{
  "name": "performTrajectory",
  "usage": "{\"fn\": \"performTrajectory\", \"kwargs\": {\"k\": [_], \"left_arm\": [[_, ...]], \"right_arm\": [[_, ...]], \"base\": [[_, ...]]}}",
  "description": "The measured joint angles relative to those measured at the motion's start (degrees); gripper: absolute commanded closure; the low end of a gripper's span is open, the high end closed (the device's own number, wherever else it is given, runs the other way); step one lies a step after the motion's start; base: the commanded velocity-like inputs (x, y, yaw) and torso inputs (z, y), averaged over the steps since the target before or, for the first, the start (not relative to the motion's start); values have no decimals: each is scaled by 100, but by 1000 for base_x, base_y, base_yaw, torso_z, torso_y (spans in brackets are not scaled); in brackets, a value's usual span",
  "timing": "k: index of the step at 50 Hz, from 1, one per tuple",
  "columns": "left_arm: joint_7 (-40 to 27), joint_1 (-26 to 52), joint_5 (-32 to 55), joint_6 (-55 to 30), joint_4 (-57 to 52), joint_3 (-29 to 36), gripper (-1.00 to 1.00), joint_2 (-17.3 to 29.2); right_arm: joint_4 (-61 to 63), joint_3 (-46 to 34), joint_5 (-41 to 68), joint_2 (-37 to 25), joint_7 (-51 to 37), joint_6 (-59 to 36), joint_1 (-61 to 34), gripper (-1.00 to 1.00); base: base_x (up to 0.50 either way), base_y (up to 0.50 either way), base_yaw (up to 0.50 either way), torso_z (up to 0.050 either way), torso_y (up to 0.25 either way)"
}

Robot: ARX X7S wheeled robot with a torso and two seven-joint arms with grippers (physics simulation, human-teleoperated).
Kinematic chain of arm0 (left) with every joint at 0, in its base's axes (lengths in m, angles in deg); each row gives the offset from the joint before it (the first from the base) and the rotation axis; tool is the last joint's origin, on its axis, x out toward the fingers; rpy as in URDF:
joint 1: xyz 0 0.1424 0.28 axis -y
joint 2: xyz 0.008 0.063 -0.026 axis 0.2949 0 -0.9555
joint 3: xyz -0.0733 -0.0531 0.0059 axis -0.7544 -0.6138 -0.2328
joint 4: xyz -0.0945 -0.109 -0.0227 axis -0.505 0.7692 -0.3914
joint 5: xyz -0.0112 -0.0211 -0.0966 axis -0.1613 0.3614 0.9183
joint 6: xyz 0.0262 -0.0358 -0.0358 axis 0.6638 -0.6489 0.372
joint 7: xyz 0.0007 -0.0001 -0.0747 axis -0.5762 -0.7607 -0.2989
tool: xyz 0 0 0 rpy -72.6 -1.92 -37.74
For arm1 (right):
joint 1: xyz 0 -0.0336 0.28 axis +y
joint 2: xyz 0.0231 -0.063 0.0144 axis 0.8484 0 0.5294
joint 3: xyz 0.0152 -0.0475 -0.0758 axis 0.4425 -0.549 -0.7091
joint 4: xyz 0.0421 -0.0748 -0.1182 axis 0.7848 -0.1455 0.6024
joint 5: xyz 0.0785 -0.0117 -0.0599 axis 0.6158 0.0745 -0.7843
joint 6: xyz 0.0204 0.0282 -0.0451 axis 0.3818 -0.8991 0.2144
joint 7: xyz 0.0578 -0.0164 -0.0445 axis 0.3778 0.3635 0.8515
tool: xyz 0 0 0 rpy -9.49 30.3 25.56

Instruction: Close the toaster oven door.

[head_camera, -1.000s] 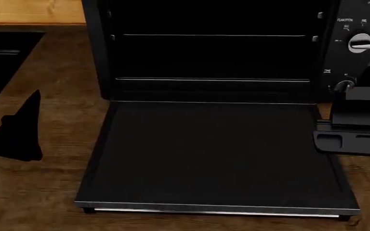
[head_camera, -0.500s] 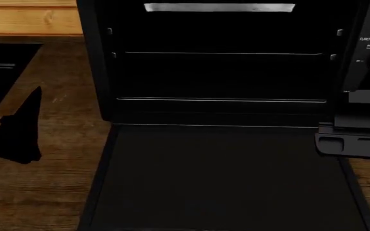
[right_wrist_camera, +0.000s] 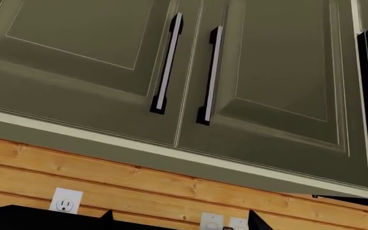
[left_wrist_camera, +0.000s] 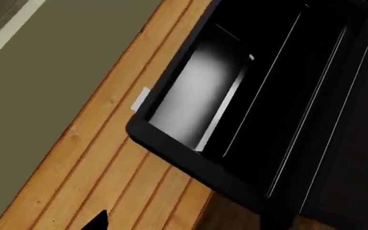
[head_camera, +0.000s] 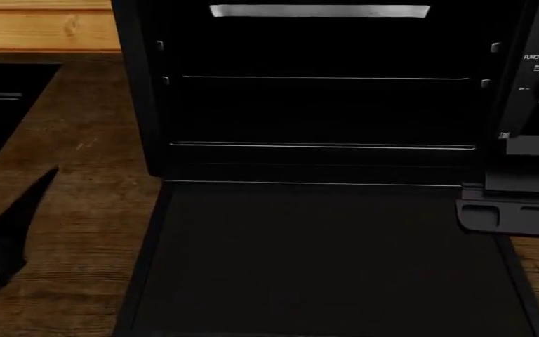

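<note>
One left tool (head_camera: 8, 225) shows at the near left edge of the head view as a dark pointed shape over the wooden counter (head_camera: 87, 175); whether it is open or closed cannot be determined, and it grips nothing visible. Far left of it, one dark recess (head_camera: 3, 98) is set into the counter.

One toaster oven (head_camera: 138, 105) stands at centre. Its cavity holds two thin rack wires and one bright heating bar (head_camera: 318, 10) near the top. One toaster oven door (head_camera: 325, 260) lies fully open, flat on the counter toward the near side, hinged at the cavity's lower edge; its near edge is cut off by the frame.

At right, a control strip (head_camera: 536, 60) carries white "FUNCTION" lettering. One right tool (head_camera: 513, 210) partly covers the strip and hangs just beside the door's right far corner; its opening state cannot be determined.

The right wrist view shows two green cabinet doors (right_wrist_camera: 88, 52), two bar handles (right_wrist_camera: 166, 69), and wall outlets (right_wrist_camera: 65, 200) on wood panelling.
</note>
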Motion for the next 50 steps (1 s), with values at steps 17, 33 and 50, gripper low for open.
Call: {"fn": "performTrajectory", "kwargs": {"k": [17, 33, 50], "left_arm": [[649, 390, -1350, 2388, 970, 854, -100, 897], [898, 522, -2020, 3595, 1352, 1298, -100, 1228], [969, 738, -2498, 4127, 1873, 1668, -100, 903]], "right_arm": [[-3, -174, -157, -334, -99, 541, 283, -100], [-3, -418, -175, -539, -212, 788, 234, -100], [-15, -462, -360, -736, -266, 1165, 576, -100]], "base": [[0, 0, 0, 0, 0], [0, 0, 0, 0, 0], [0, 0, 0, 0, 0]]}}
